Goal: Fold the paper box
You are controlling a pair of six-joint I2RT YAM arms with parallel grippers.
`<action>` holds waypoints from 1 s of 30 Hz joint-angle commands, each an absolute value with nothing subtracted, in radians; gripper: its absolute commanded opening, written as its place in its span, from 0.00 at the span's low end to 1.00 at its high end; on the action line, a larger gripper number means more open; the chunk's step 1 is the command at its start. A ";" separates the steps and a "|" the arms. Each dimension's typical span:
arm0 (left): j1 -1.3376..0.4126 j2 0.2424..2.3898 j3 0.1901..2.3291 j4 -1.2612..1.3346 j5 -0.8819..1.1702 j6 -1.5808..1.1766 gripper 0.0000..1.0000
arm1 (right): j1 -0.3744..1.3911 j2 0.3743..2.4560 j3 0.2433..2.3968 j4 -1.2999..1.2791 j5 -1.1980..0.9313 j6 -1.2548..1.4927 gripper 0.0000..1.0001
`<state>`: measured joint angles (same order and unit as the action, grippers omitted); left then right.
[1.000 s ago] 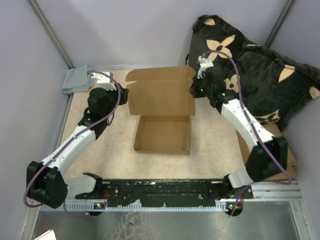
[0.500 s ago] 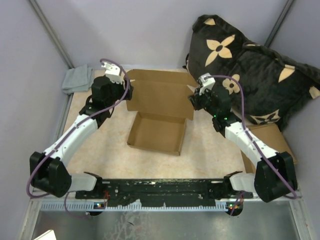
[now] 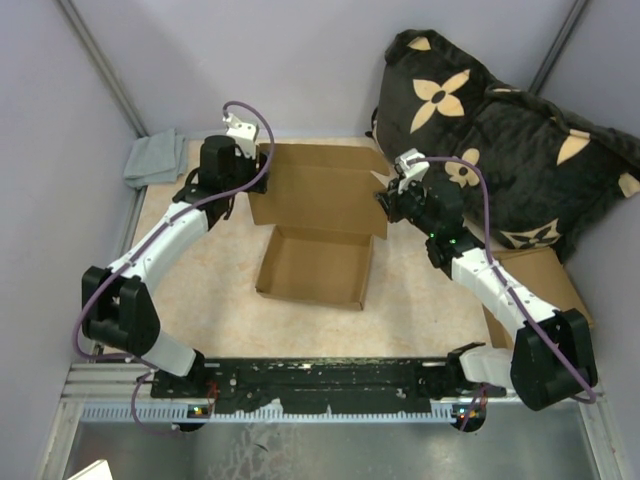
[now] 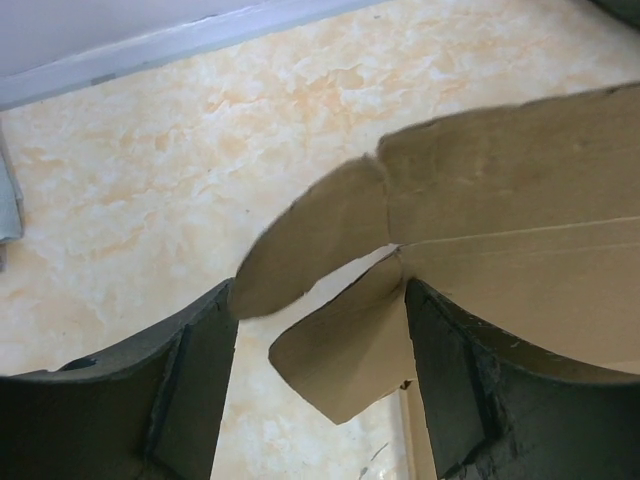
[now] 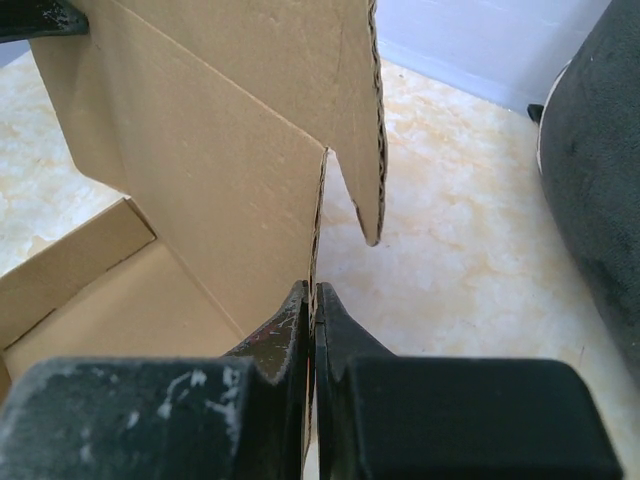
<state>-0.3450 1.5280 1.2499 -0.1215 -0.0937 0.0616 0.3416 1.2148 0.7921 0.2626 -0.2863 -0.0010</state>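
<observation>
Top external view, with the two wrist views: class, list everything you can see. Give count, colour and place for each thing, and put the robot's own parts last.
paper box: one, plain brown, middle of the table, tray open, lid standing up at its far side.
cloth: one, grey, far left corner.
cushion: one, black with tan flowers, far right corner.
flat cardboard sheets: a pile, count unclear, brown, right edge, partly under the right arm.
table: one, beige marbled, beneath everything.
left gripper: one, black, open, fingers either side of the lid's left flaps.
right gripper: one, black, shut on the lid's right edge.
</observation>
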 commanded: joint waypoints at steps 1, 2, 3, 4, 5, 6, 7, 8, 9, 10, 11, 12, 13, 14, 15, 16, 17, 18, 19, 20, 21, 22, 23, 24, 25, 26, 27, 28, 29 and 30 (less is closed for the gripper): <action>-0.325 1.531 1.278 -0.152 -0.071 0.088 0.72 | 0.337 1.186 0.833 0.322 -0.299 -0.025 0.00; -0.324 1.525 1.273 -0.155 -0.055 0.087 0.69 | 0.337 1.188 0.833 0.321 -0.301 -0.025 0.00; -0.324 1.520 1.271 -0.158 -0.039 0.083 0.65 | 0.337 1.190 0.836 0.320 -0.301 -0.023 0.00; -0.324 1.514 1.269 -0.163 -0.022 0.078 0.60 | 0.337 1.192 0.840 0.315 -0.301 -0.022 0.00; -0.324 1.509 1.269 -0.169 -0.005 0.073 0.55 | 0.337 1.196 0.845 0.309 -0.302 -0.021 0.00; -0.324 1.504 1.269 -0.180 0.014 0.071 0.49 | 0.337 1.200 0.851 0.301 -0.302 -0.020 0.00; -0.324 1.498 1.270 -0.190 0.039 0.068 0.44 | 0.337 1.204 0.859 0.289 -0.302 -0.019 0.00; -0.324 1.490 1.270 -0.197 0.075 0.068 0.39 | 0.337 1.211 0.870 0.276 -0.304 -0.017 0.00; -0.324 1.485 1.270 -0.203 0.105 0.068 0.34 | 0.337 1.218 0.880 0.259 -0.308 -0.014 0.01; -0.324 1.481 1.271 -0.210 0.129 0.064 0.28 | 0.337 1.227 0.894 0.237 -0.312 -0.007 0.04; -0.324 1.478 1.272 -0.217 0.155 0.063 0.23 | 0.337 1.238 0.914 0.207 -0.315 0.002 0.07; -0.324 1.475 1.274 -0.224 0.174 0.064 0.17 | 0.337 1.248 0.935 0.168 -0.316 0.010 0.10; -0.324 1.472 1.274 -0.229 0.185 0.064 0.12 | 0.337 1.260 0.963 0.129 -0.316 0.020 0.12; -0.324 1.467 1.271 -0.231 0.190 0.063 0.07 | 0.337 1.272 0.991 0.084 -0.318 0.027 0.15; -0.324 1.462 1.266 -0.231 0.191 0.064 0.03 | 0.337 1.281 1.022 0.042 -0.319 0.031 0.17; -0.324 1.457 1.260 -0.229 0.192 0.065 0.00 | 0.337 1.291 1.044 0.008 -0.317 0.035 0.19; -0.324 1.453 1.254 -0.227 0.194 0.066 0.00 | 0.337 1.301 1.065 -0.030 -0.313 0.042 0.21; -0.324 1.449 1.250 -0.228 0.197 0.067 0.00 | 0.337 1.311 1.084 -0.068 -0.312 0.044 0.23; -0.323 1.447 1.243 -0.228 0.202 0.067 0.00 | 0.337 1.320 1.104 -0.111 -0.315 0.045 0.25; -0.324 1.443 1.239 -0.231 0.203 0.067 0.00 | 0.337 1.330 1.122 -0.145 -0.316 0.048 0.27; -0.324 1.440 1.237 -0.235 0.206 0.067 0.00 | 0.337 1.342 1.143 -0.174 -0.316 0.051 0.29; -0.323 1.438 1.236 -0.240 0.207 0.067 0.00 | 0.337 1.353 1.161 -0.206 -0.316 0.052 0.30; -0.324 1.433 1.238 -0.248 0.204 0.067 0.00 | 0.337 1.366 1.181 -0.238 -0.315 0.052 0.31; -0.324 1.427 1.238 -0.253 0.196 0.061 0.00 | 0.336 1.379 1.203 -0.270 -0.312 0.053 0.32; -0.324 1.419 1.236 -0.261 0.186 0.058 0.00 | 0.336 1.391 1.222 -0.302 -0.302 0.057 0.32; -0.324 1.409 1.234 -0.262 0.181 0.058 0.00 | 0.336 1.404 1.243 -0.331 -0.294 0.059 0.32; -0.324 1.396 1.227 -0.260 0.176 0.054 0.00 | 0.335 1.416 1.261 -0.357 -0.285 0.061 0.32; -0.324 1.376 1.219 -0.253 0.172 0.051 0.00 | 0.333 1.428 1.277 -0.381 -0.282 0.063 0.32; -0.324 1.360 1.207 -0.244 0.171 0.049 0.00 | 0.331 1.437 1.291 -0.399 -0.282 0.065 0.32; -0.324 1.342 1.193 -0.233 0.171 0.047 0.00 | 0.330 1.446 1.303 -0.419 -0.281 0.067 0.32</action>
